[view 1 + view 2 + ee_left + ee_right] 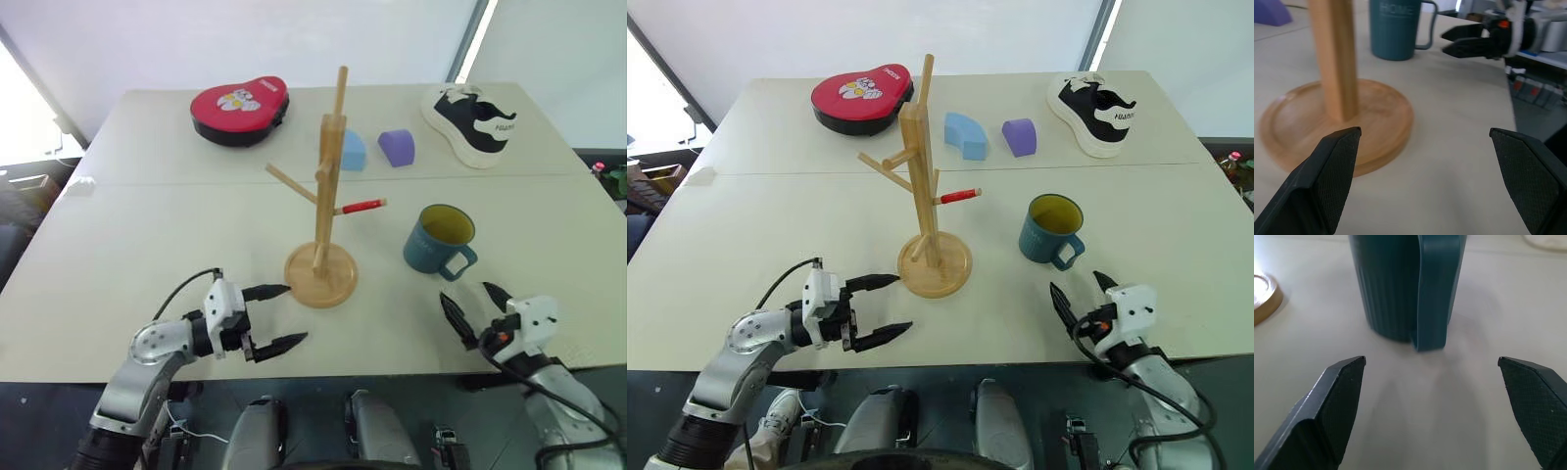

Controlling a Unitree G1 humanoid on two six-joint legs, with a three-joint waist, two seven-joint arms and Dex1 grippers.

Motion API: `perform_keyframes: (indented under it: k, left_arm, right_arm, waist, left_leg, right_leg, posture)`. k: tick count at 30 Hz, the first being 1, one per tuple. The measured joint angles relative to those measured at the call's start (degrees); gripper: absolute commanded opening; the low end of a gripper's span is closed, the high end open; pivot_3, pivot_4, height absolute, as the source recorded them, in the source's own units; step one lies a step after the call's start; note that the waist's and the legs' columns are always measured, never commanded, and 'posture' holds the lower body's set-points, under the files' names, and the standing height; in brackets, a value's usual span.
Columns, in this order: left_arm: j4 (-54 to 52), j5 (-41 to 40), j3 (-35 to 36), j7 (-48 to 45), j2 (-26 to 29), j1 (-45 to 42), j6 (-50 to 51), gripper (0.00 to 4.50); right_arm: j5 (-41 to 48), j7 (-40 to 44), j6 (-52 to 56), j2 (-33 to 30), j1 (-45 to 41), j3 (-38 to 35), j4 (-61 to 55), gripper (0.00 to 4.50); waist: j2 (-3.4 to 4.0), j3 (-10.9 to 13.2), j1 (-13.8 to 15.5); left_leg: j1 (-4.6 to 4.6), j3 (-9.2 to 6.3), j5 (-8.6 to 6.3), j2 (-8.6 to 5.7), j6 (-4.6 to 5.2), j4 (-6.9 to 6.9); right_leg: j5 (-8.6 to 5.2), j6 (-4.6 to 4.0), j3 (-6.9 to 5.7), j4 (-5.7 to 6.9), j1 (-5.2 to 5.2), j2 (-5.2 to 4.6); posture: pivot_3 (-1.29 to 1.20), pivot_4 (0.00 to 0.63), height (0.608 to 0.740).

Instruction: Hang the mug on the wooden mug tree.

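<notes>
The teal-blue mug [441,240] stands upright on the table, right of centre, yellow-green inside, its loop handle [1437,293] turned toward my right gripper. The wooden mug tree [328,186] rises from a round disc base [321,274] at the table's middle, with a red-tipped peg pointing right. My right gripper [465,294] is open just in front of the mug, its fingers either side of the handle's line and short of it. My left gripper [294,313] is open, pointing right, with its far finger beside the front-left rim of the tree base [1337,122]. Neither holds anything.
At the table's far side lie a red case [240,108], a light blue block [353,150], a purple block [397,147] and a black-and-white shoe [472,122]. The table's front edge [392,364] runs just under both grippers.
</notes>
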Motion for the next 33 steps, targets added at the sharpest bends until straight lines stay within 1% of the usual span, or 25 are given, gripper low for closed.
perform_keyframes:
  k: [4, 12, 22, 23, 25, 27, 31, 32, 33]
  left_arm:
    - [0.0, 0.1, -1.2, -0.6, 0.1, -0.9, -0.4, 4.50]
    - [0.1, 0.4, -2.8, -1.4, -0.1, -2.5, -1.2, 4.50]
    - [-1.4, 1.3, -3.1, 0.8, 0.1, 0.3, -2.0, 4.50]
    - [-1.7, 1.3, -3.1, 1.1, 0.1, 0.5, -2.0, 4.50]
    - [-2.4, 1.3, -2.9, 1.8, 0.2, 1.1, -2.0, 4.50]
    - [-3.0, 1.3, -2.7, 2.5, 0.2, 1.6, -2.0, 4.50]
    - [-3.4, 1.3, -1.9, 3.2, 0.6, 2.1, -2.0, 4.50]
    - [-3.4, 1.3, -1.5, 3.5, 0.7, 2.2, -2.1, 4.50]
    - [-3.4, 1.3, -1.3, 3.7, 0.8, 2.2, -2.1, 4.50]
  right_arm:
    - [-1.6, -3.5, -1.2, 1.4, -2.7, -0.4, 2.3, 4.47]
    - [-4.3, -8.5, -3.8, 3.0, -4.9, -1.5, 6.0, 4.47]
    - [-5.1, -10.6, -4.8, 3.7, -11.3, -1.4, 13.1, 4.47]
    - [-5.0, -10.5, -4.8, 3.7, -11.7, -1.4, 13.5, 4.24]
    - [-4.5, -10.0, -4.7, 3.7, -12.9, -1.4, 14.7, 3.62]
    - [-3.8, -9.1, -4.6, 3.7, -13.7, -1.4, 15.4, 2.64]
    - [-2.5, -7.0, -4.6, 3.7, -13.8, -1.1, 15.6, 0.49]
    - [-2.3, -6.7, -4.6, 3.8, -13.8, -1.0, 15.7, 0.08]
    - [-1.9, -6.0, -4.6, 3.7, -13.6, -0.9, 15.6, 0.08]
  waist:
    - [0.00, 0.0, 0.1]
    - [0.00, 0.0, 0.0]
    - [0.00, 0.0, 0.0]
    - [0.00, 0.0, 0.0]
    - [0.00, 0.0, -0.1]
    - [0.00, 0.0, -0.1]
    - [0.00, 0.0, -0.1]
    - [0.00, 0.0, -0.1]
    - [0.00, 0.0, 0.0]
  left_leg:
    - [0.00, 0.00, 0.01, -0.04, 0.01, 0.01]
    - [0.04, 0.01, 0.02, -0.06, 0.02, 0.03]
    - [0.11, 0.00, 0.03, -0.04, 0.04, 0.12]
    - [0.11, 0.00, 0.03, -0.05, 0.04, 0.13]
    - [0.11, 0.01, 0.03, -0.05, 0.04, 0.16]
    - [0.12, 0.01, 0.03, -0.05, 0.04, 0.16]
    - [0.13, 0.00, 0.03, -0.05, 0.04, 0.16]
    - [0.13, 0.00, 0.03, -0.05, 0.04, 0.17]
    - [0.13, 0.00, 0.03, -0.05, 0.04, 0.17]
  right_leg:
    - [0.00, 0.00, -0.02, 0.00, 0.01, 0.02]
    - [0.01, 0.02, -0.04, 0.02, 0.06, 0.11]
    - [0.01, 0.04, -0.03, 0.11, 0.13, 0.26]
    - [0.01, 0.04, -0.03, 0.11, 0.14, 0.26]
    - [0.02, 0.05, -0.03, 0.11, 0.15, 0.26]
    - [0.02, 0.05, -0.03, 0.12, 0.16, 0.27]
    - [0.02, 0.06, -0.04, 0.15, 0.16, 0.30]
    - [0.02, 0.06, -0.04, 0.15, 0.16, 0.30]
    - [0.02, 0.06, -0.04, 0.15, 0.17, 0.30]
  posture:
    - [0.00, 0.150, 0.735]
    - [0.00, 0.150, 0.735]
    - [0.00, 0.150, 0.735]
    - [0.00, 0.150, 0.735]
    - [0.00, 0.150, 0.735]
    - [0.00, 0.150, 0.735]
    - [0.00, 0.150, 0.735]
    - [0.00, 0.150, 0.735]
    - [0.00, 0.150, 0.735]
